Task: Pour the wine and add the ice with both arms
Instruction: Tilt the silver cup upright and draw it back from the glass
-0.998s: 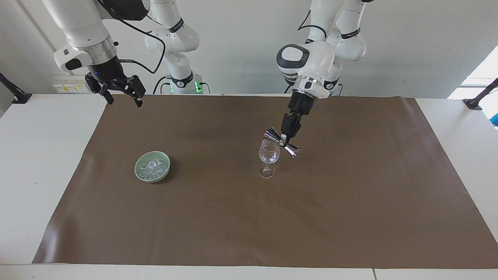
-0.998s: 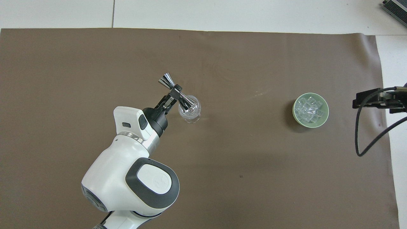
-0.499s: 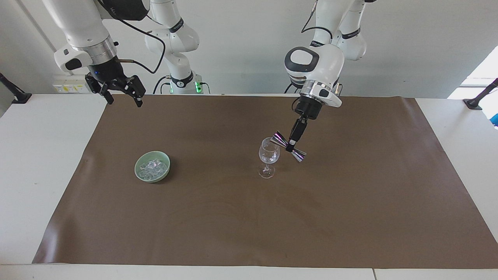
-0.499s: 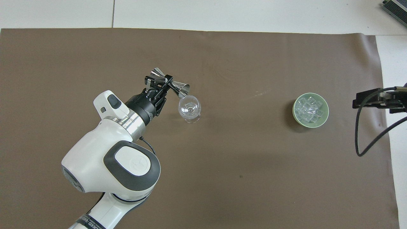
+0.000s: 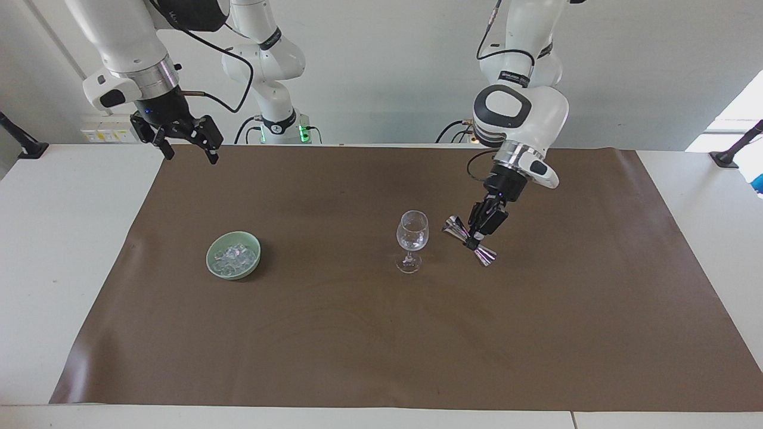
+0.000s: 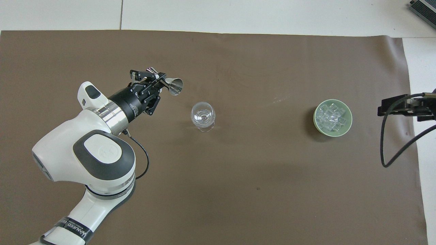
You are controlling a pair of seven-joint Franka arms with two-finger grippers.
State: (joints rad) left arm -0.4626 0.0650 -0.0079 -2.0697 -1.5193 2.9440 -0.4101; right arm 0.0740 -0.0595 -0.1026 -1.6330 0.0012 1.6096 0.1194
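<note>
A clear stemmed wine glass stands upright mid-mat; it also shows in the overhead view. My left gripper is shut on a shiny double-cone jigger, held tilted above the mat beside the glass, toward the left arm's end; gripper and jigger show in the overhead view too. The ice is a heap of small clear cubes in a green bowl, also seen from overhead. My right gripper is open, waiting high over the mat's edge at the right arm's end.
A brown mat covers most of the white table. Black clamp mounts stand at both table ends. The right arm's cable hangs over the mat's edge at that arm's end.
My left gripper has drawn the jigger away from over the wine glass toward the left arm's end. The right arm has not moved.
</note>
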